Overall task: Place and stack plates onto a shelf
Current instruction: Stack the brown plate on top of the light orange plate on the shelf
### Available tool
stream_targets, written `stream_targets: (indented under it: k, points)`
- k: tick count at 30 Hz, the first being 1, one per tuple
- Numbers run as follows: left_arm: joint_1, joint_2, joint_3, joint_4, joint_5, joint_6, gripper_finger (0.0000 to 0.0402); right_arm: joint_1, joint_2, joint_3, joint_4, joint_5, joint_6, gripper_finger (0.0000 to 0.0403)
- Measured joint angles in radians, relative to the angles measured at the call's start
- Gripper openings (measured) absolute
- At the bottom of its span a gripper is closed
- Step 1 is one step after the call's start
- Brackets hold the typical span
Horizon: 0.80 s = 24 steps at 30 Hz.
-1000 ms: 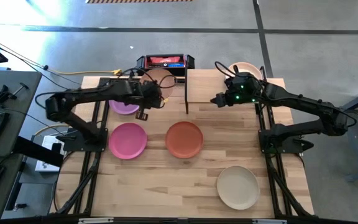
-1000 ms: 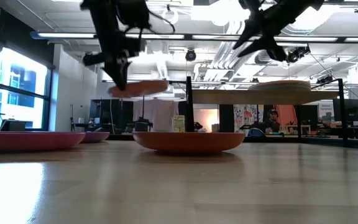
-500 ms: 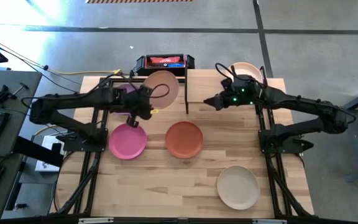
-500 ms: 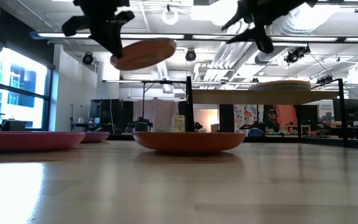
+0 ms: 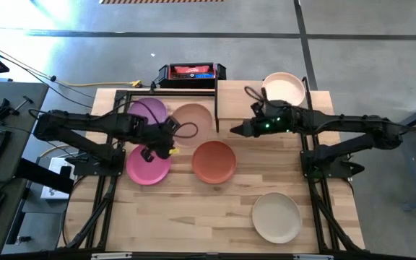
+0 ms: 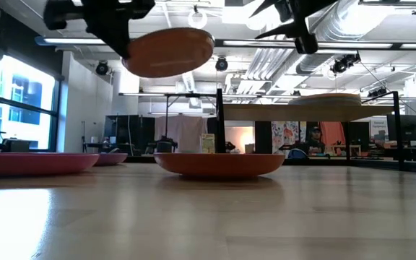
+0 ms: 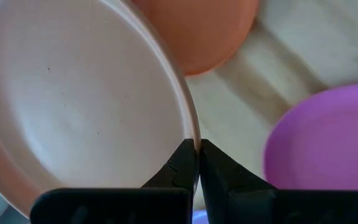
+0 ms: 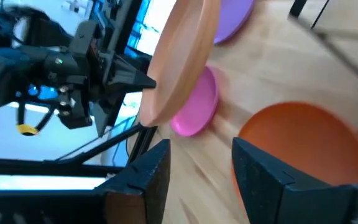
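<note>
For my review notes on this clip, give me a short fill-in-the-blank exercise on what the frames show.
1. The left gripper is shut on the rim of the ____ plate.
2. The right gripper has its jaws ____.
3. The terracotta plate rests on the ____.
4. The beige plate sits on the ____.

Missing: peach; open; table; shelf

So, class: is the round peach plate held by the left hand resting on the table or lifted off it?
Lifted. In the low view the round peach plate hangs well above the slatted wooden tabletop, its rim pinched by the left hand.
</note>
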Motion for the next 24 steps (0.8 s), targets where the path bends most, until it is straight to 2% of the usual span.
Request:
stream_targets:
  k: [6, 9, 13, 24]
  points:
    - [-0.081, 0.0, 0.0, -0.031, 0.035, -0.077, 0.0001, 0.072, 0.089, 0.0, 0.104, 0.021, 0.057, 0.0138]
    - [-0.116, 0.004, 0.0, -0.056, 0.076, -0.126, 0.0001, 0.09, 0.132, 0.0, 0.161, 0.022, 0.083, 0.0138]
    - [-0.158, 0.009, 0.0, -0.089, 0.082, -0.168, 0.0001, 0.104, 0.176, 0.0, 0.193, 0.021, 0.122, 0.0138]
    - [-0.262, 0.123, -0.001, -0.189, 0.063, -0.139, 0.0001, 0.104, 0.261, -0.001, 0.214, 0.013, 0.234, 0.0138]
